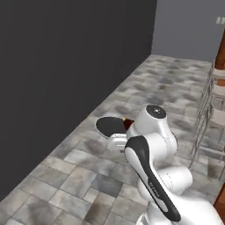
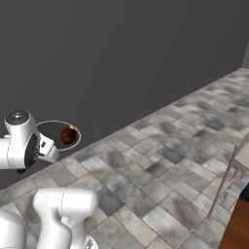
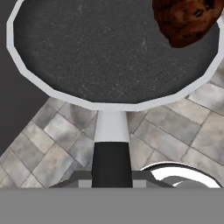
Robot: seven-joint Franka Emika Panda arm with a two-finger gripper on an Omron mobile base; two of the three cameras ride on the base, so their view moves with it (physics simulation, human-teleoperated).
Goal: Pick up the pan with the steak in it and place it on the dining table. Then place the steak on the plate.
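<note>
I hold the pan (image 3: 109, 48) level in the air above a grey tiled floor. It is dark inside, with a thin pale rim. My gripper (image 3: 111, 177) is shut on its short black handle (image 3: 111, 159). The steak (image 3: 186, 19), a lumpy reddish-brown chunk, lies in the pan against the rim on the side far from the handle. In the right base view the pan (image 2: 51, 130) with the steak (image 2: 68, 135) sits just beyond my white hand (image 2: 46, 146). In the left base view the pan (image 1: 107, 126) shows left of my arm, which half hides the steak (image 1: 127, 123). The plate is out of view.
A tall dark wall (image 1: 66, 66) runs along the left, close to the pan. Pale metal-framed stools (image 1: 213, 110) stand at the right. A brown wood panel (image 2: 238, 223) shows at the right edge. Open tiled floor (image 2: 160, 160) stretches ahead and to the right.
</note>
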